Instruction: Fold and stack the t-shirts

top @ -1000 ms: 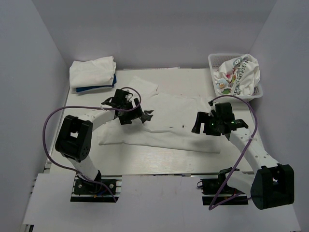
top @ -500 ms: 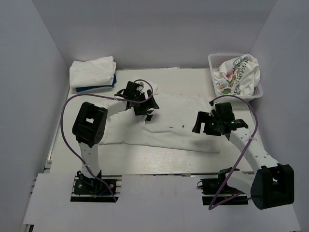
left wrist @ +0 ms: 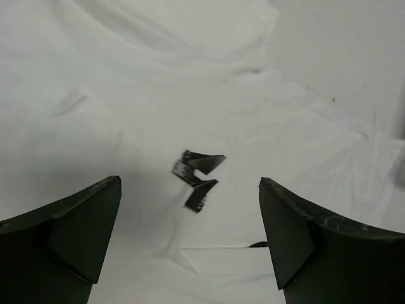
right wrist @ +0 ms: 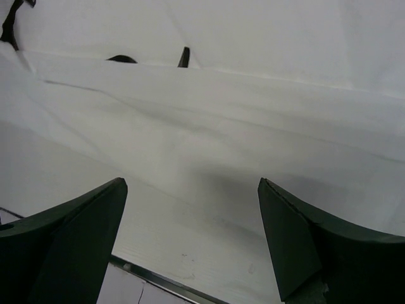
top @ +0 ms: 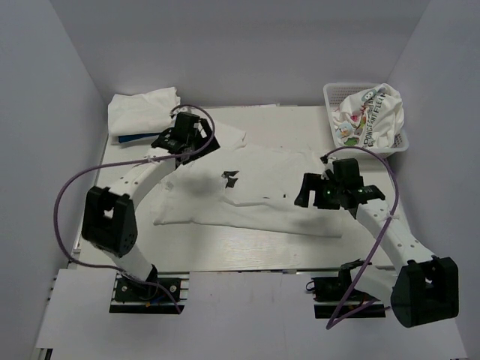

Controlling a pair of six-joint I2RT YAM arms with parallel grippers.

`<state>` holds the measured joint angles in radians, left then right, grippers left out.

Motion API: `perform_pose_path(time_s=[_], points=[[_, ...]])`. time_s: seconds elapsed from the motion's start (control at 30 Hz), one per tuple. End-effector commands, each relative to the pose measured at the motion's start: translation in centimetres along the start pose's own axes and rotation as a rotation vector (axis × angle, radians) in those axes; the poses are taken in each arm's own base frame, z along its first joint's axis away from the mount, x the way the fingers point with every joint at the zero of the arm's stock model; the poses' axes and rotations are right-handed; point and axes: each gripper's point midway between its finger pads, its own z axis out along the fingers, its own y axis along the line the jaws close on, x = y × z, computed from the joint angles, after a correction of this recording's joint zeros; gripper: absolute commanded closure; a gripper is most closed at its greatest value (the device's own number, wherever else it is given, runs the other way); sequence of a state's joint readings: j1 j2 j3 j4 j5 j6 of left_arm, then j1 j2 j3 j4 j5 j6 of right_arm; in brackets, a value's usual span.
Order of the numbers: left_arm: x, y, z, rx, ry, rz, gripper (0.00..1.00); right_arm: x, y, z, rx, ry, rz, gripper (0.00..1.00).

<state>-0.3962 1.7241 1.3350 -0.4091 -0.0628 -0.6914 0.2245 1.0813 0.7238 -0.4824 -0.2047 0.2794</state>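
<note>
**Flat white tee, both sets of fingers wide and empty**

My right fingers (right wrist: pixel 192 185) hung wide open, holding nothing, over the near right side of the white t-shirt (top: pixel 262 191) spread on the desk (top: pixel 247 251). Further out, my left fingers (left wrist: pixel 190 185) hovered just as wide by the far sleeve, facing the black print (left wrist: pixel 199 177). My guess: pinch single-layer edges, fold evenly, then carry it to the folded stack (top: pixel 144 112) far left.

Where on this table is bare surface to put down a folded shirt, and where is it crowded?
Bare: the near strip between the spread white shirt and the arm bases; the far strip between the folded stack and the basket. Crowded: the middle, covered by that shirt, with the open left pincer and open right pincer above it.
</note>
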Motion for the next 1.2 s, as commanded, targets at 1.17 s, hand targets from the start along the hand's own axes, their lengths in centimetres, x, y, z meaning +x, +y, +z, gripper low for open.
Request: perform_pose_path(time_s=[1.17], points=[[15.1, 23.0, -9.3, -0.567, 0.05, -0.362, 0.01, -5.0, 17.9, 14.0, -0.178, -0.046, -0.215, 0.1]])
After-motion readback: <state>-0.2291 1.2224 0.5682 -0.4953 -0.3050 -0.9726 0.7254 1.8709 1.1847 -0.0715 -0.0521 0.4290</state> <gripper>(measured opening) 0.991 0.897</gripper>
